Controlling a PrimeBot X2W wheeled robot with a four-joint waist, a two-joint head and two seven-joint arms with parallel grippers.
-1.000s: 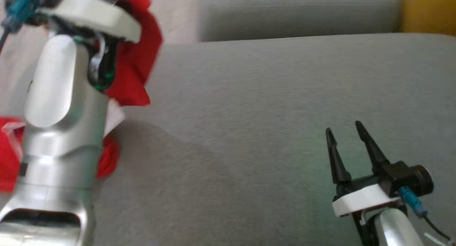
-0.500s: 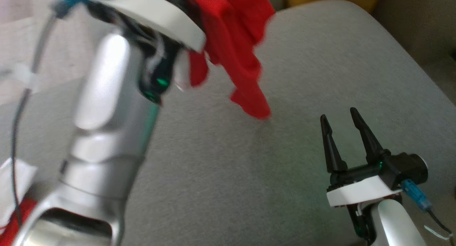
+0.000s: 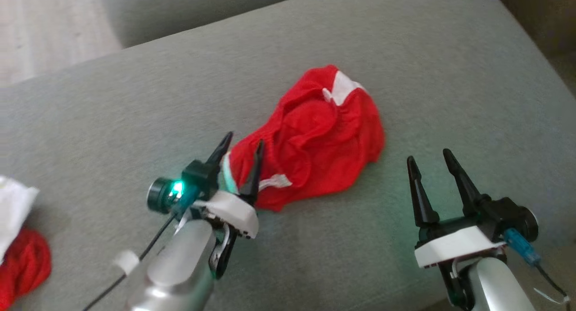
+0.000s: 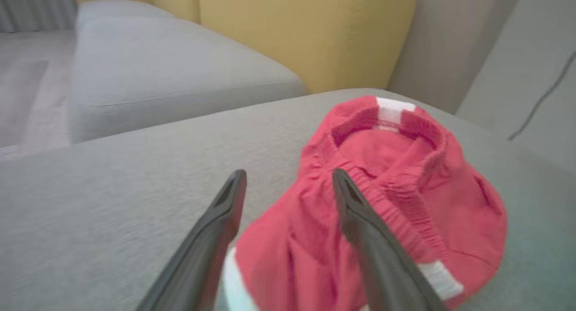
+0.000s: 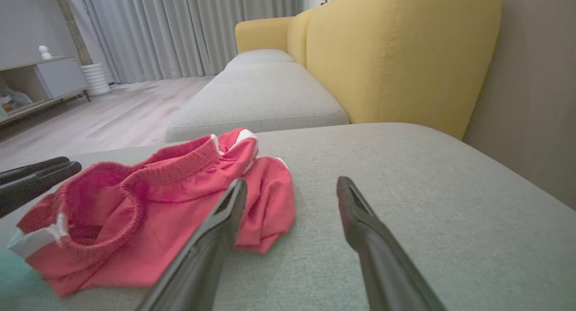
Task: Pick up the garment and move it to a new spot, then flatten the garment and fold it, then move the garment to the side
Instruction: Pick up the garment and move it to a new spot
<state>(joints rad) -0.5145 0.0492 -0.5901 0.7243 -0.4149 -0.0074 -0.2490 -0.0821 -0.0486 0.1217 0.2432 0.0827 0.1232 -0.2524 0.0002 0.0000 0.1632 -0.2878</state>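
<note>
The garment is bright red with white bands, the cushion plain light grey, the sofa back at the right wrist view's upper right mustard yellow, and the left gripper and right gripper black-fingered on white mounts, the left one glowing green.

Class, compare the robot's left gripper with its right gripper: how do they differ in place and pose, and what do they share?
The left gripper sits at the edge of the red garment, cloth between its fingers; the right gripper stands apart from it, over bare grey cushion. In the head view the left gripper leans rightward, the right gripper leftward. Both are open, and neither grips the red garment.
</note>
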